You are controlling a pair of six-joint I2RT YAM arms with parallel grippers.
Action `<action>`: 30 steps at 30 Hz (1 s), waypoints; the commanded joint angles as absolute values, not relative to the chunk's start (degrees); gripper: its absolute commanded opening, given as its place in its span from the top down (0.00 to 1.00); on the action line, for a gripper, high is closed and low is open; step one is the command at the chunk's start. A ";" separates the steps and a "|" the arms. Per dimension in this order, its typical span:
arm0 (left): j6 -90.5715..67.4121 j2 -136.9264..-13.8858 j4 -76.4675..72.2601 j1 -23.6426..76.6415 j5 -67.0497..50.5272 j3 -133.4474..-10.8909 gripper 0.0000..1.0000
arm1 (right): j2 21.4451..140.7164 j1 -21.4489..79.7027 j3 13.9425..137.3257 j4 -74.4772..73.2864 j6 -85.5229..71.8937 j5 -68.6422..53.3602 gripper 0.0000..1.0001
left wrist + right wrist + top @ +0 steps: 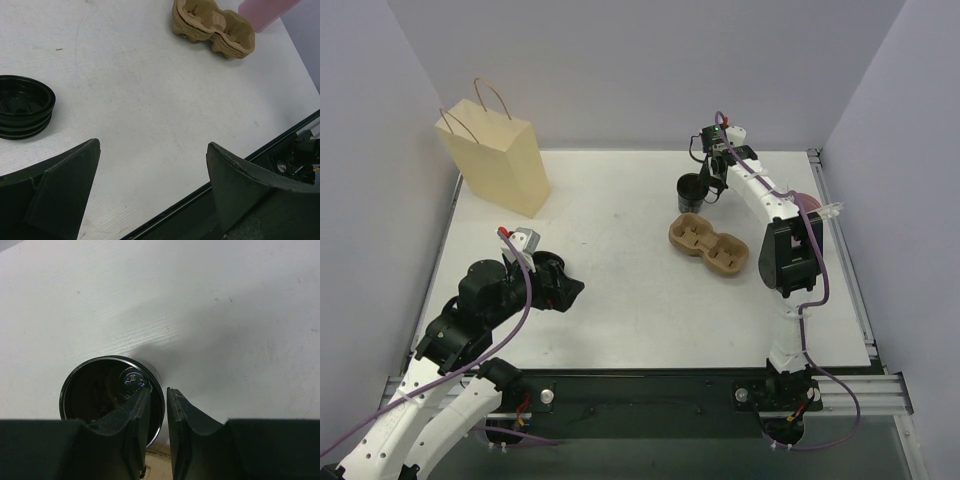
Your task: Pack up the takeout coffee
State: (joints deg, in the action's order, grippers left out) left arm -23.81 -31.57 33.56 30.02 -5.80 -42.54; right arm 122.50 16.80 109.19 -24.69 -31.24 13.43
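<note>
Wide white surface (620,330) under it all, and the cardboard cup tray (708,244) sits right of centre. That tray is our marker. Well off to its far left stands the tan paper bag (500,160), upright with its handles up. Just beyond the tray's left end is the black coffee cup (690,190), mouth open and no lid on it. The right pincer (157,392) is on that cup, one finger down inside and one outside, not yet closed on the wall at the rim. The left pincer (152,145) is spread wide with nothing between its fingers, high over the surface, well to the tray's near left. A black lid (22,107) lies flat on the surface, well apart from the tray.
</note>
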 commanded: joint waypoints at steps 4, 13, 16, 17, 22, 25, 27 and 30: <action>-24.35 -31.38 31.02 30.23 -5.71 -42.63 0.03 | 122.17 16.35 109.07 -26.10 -31.73 13.45 0.79; -24.35 -31.29 30.94 30.23 -5.80 -42.63 0.03 | 122.17 16.35 108.98 -26.19 -31.82 13.62 0.79; -24.35 -31.38 30.85 30.23 -5.89 -42.63 0.03 | 122.17 16.26 108.98 -26.19 -31.73 13.62 0.79; -24.35 -31.38 30.94 30.23 -5.89 -42.63 0.02 | 122.17 16.26 108.98 -26.28 -31.82 13.71 0.79; -24.35 -31.29 30.85 30.23 -5.80 -42.71 0.03 | 122.08 16.35 108.90 -26.28 -32.08 13.54 0.79; -24.35 -31.29 30.94 30.23 -5.80 -42.63 0.03 | 121.99 16.35 108.72 -26.28 -32.17 13.27 0.79; -24.35 -31.29 30.94 30.23 -5.80 -42.63 0.03 | 121.82 16.35 108.55 -26.54 -32.25 13.45 0.79; -24.35 -31.20 30.85 30.23 -5.80 -42.71 0.03 | 121.55 16.43 108.28 -26.63 -32.26 13.36 0.79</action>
